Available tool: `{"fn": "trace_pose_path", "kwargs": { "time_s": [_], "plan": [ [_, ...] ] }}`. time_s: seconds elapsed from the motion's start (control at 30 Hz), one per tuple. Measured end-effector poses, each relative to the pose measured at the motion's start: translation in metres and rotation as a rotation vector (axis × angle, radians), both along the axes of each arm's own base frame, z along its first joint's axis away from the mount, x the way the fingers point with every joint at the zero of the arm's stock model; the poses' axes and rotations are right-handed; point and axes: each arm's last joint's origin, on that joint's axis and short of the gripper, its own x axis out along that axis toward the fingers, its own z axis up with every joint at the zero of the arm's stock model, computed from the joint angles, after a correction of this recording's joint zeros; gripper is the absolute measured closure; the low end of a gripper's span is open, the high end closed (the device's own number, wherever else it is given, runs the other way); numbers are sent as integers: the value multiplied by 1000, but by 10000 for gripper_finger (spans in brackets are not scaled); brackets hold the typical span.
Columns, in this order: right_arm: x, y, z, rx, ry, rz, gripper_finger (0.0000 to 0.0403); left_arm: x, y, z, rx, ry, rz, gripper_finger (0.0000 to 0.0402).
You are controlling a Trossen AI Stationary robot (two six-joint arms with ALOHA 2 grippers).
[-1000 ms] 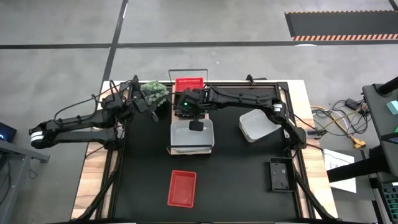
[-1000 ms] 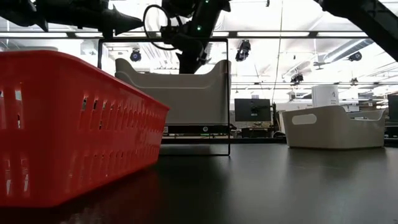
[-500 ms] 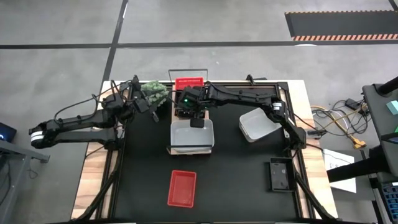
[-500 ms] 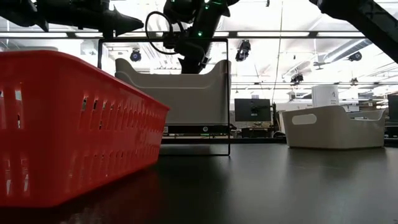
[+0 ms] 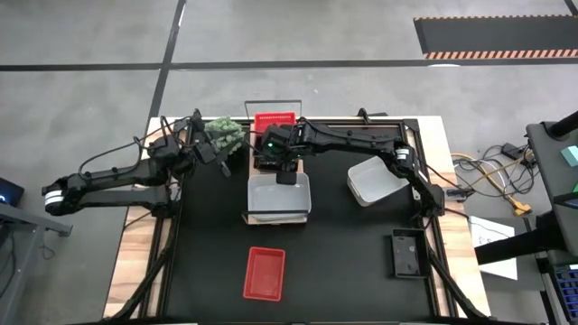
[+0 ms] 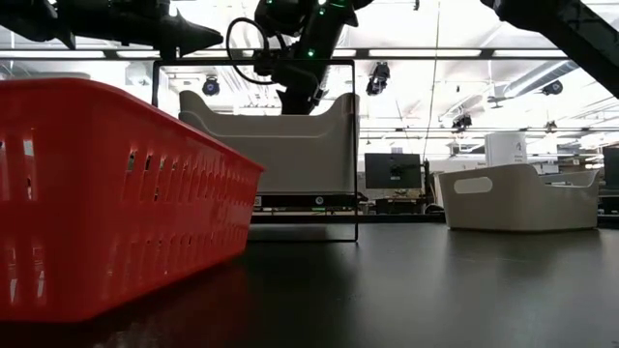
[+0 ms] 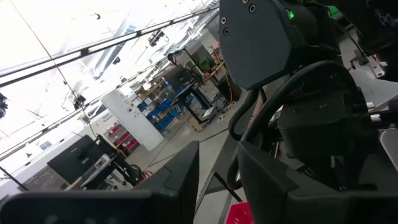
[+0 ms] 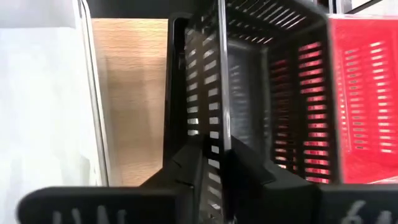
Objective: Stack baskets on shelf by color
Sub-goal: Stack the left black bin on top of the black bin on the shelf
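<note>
Both right gripper (image 8: 214, 163) jaws open around black basket (image 8: 249, 87) wall over shelf (image 8: 130, 93); left jaws' state unclear.

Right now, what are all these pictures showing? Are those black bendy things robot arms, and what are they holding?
Yes, two robot arms at a black table. One camera looks straight down, one sits at table height, and one rides on each wrist. The right gripper is opening around the wall of a black basket over the wooden shelf, beside a red basket. The left gripper waits near a green plant, holding nothing I can see. A white basket sits on the shelf, another white one to the right, a red one in front, and a black one at the corner.
</note>
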Motion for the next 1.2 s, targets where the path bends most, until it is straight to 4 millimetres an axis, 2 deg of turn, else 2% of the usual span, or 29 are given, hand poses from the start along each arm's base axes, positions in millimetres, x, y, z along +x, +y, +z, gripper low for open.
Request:
{"fn": "trace_pose_path", "kwargs": {
  "time_s": [0.27, 0.53, 0.67, 0.83, 0.93, 1.2],
  "plan": [
    [-1, 0, 2, 8, 1, -15, 305, 0, 0, -1, -1, 4, 0, 306],
    [-7, 3, 28, 6, -13, -14, 287, 1, 0, -2, -7, 19, 0, 306],
    [-9, 3, 39, 3, -32, -15, 310, 1, 0, -3, -9, 25, 4, 306],
    [-20, -2, 39, 20, 54, -27, 363, 1, 1, -8, -28, 75, 19, 306],
    [-30, -13, 36, 38, 131, -59, 389, 1, 1, -11, -40, 105, 18, 306],
    [-47, -57, 20, 175, 181, -113, 394, 1, 1, -14, -82, 156, 17, 306]
  ]
}}
